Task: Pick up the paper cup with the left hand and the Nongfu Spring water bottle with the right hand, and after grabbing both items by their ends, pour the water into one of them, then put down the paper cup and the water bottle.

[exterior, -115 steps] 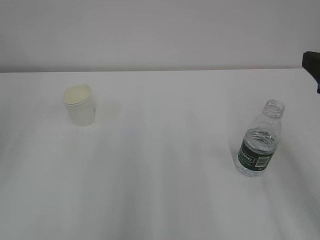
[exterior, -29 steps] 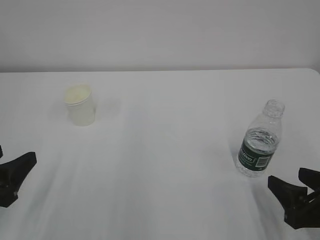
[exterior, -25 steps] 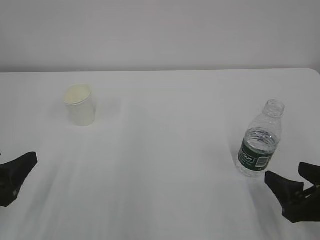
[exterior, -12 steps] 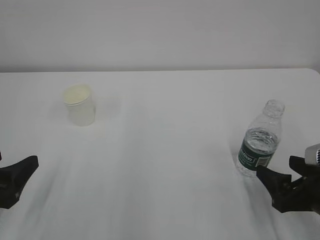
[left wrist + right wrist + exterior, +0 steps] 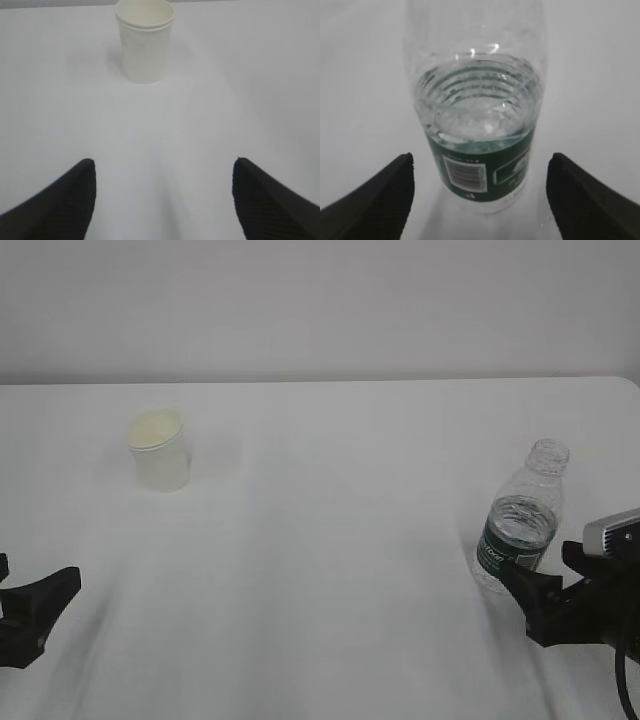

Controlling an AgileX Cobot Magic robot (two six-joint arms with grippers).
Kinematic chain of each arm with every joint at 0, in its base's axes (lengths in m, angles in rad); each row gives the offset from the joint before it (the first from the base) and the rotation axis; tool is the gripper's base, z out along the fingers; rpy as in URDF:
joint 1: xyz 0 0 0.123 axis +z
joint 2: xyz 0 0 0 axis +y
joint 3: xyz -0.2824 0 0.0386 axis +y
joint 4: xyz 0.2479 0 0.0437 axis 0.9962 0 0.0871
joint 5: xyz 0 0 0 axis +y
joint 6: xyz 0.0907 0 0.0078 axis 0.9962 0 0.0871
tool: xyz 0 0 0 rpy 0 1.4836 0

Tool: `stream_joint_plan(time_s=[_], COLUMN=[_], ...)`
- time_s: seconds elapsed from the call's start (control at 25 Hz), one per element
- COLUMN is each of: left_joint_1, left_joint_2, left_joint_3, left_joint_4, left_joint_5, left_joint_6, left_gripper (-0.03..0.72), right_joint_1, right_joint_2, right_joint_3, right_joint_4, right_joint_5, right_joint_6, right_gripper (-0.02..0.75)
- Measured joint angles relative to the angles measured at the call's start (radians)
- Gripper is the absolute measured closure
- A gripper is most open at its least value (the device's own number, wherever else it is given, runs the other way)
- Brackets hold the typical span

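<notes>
A bare white table [image 5: 330, 540] fills the scene, its far edge meeting a plain pale wall [image 5: 320, 300]. Nothing else lies on it but the two things of the task, set well apart.

The right hand [image 5: 560, 608] comes in low from the lower right corner of the exterior view, its black fingers spread wide and holding nothing. The Nongfu Spring water bottle [image 5: 520, 530] stands upright just ahead of it, uncapped. In the right wrist view the bottle [image 5: 477, 115] sits centred between the two fingertips [image 5: 385, 195], and the water [image 5: 475, 112] reaches up to a line a little above the dark green label. The fingers appear near the bottle's base but not yet around it.

The left hand [image 5: 30, 612] sits at the lower left edge, fingers likewise wide and empty. The paper cup [image 5: 160, 450] stands upright toward the far left of the table, well apart from that hand. The left wrist view shows the cup [image 5: 145, 40] ahead and roughly on the gripper's midline, with open table between.

The step in hand looks like the approach to both grasps, the right side much the nearer to done. Next, the right hand would need to ease forward until the fingers flank the bottle's lower part, then close without tipping it; the left has a longer reach to make toward the cup before closing gently on its thin wall
</notes>
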Motion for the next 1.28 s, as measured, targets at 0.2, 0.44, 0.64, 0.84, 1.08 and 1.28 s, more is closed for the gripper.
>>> stream_joint_plan(time_s=[0.2, 0.44, 0.64, 0.84, 1.08, 1.28], left_joint_1=[0.000, 0.000, 0.000, 0.000, 0.000, 0.000], left_joint_2=[0.004, 0.004, 0.004, 0.004, 0.004, 0.004], left_joint_3=[0.000, 0.000, 0.000, 0.000, 0.000, -0.011], left_joint_4=[-0.002, -0.002, -0.006, -0.006, -0.007, -0.007], left_joint_5=[0.000, 0.000, 0.000, 0.000, 0.000, -0.002], left_joint_6=[0.000, 0.000, 0.000, 0.000, 0.000, 0.000], left_gripper=[0.079, 0.088, 0.094, 0.095, 0.097, 0.097], right_joint_1=[0.000, 0.000, 0.000, 0.000, 0.000, 0.000], right_joint_2=[0.006, 0.032, 0.075, 0.079, 0.082, 0.091], right_joint_3=[-0.033, -0.069, -0.092, -0.117, -0.124, -0.155], right_joint_4=[0.002, 0.002, 0.002, 0.002, 0.002, 0.002], right_joint_5=[-0.002, -0.002, -0.002, -0.002, -0.002, -0.002], right_joint_6=[-0.002, -0.002, -0.002, -0.002, -0.005, -0.005], right_gripper=[0.111, 0.111, 0.115, 0.125, 0.127, 0.128])
